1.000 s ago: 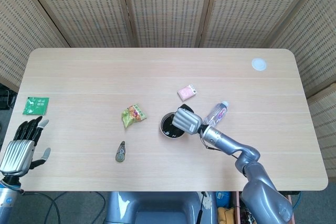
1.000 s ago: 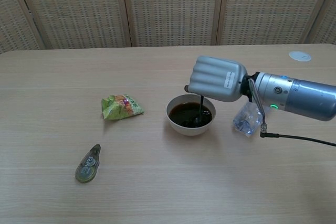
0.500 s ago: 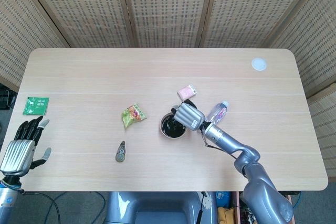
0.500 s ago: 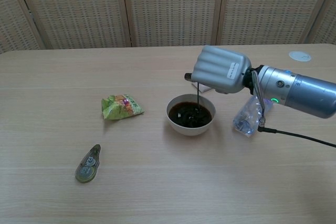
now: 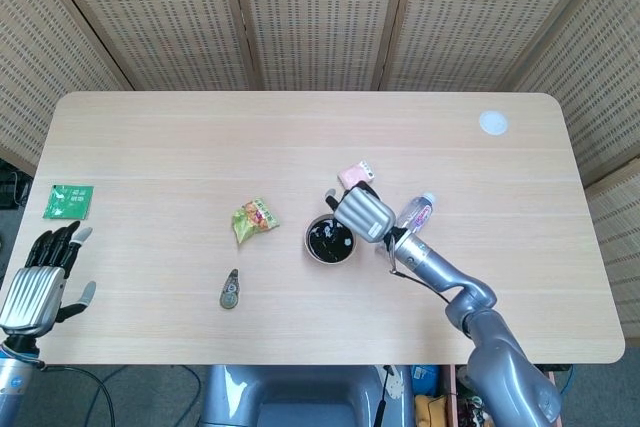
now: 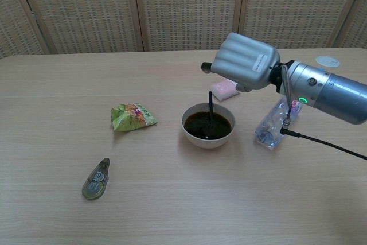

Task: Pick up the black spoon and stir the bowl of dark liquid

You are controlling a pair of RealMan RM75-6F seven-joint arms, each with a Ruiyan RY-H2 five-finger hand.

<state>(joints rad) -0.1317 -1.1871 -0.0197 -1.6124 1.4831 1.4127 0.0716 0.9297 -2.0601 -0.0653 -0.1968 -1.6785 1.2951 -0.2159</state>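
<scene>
A white bowl (image 6: 195, 137) of dark liquid (image 6: 207, 126) stands at the table's middle; the head view shows the bowl (image 5: 313, 248) too. My right hand (image 6: 245, 62) hovers above its far right side, fingers opening, the black spoon (image 6: 210, 106) released. The spoon's handle stands free below the hand and its lower end dips into the liquid. In the head view the right hand (image 5: 363, 214) sits just right of the bowl. My left hand (image 5: 40, 280) rests at the table's near left corner, fingers spread and empty.
A clear plastic bottle (image 6: 275, 123) lies right of the bowl, under my right forearm. A pink packet (image 6: 223, 89) lies behind the bowl, a green snack bag (image 6: 132, 116) to its left, a small oval gadget (image 6: 96, 179) near the front, a green sachet (image 5: 68, 201) far left.
My right hand has risen and drifted back and to the right, letting go of the spoon, which stays standing in the bowl. The left hand stayed still.
</scene>
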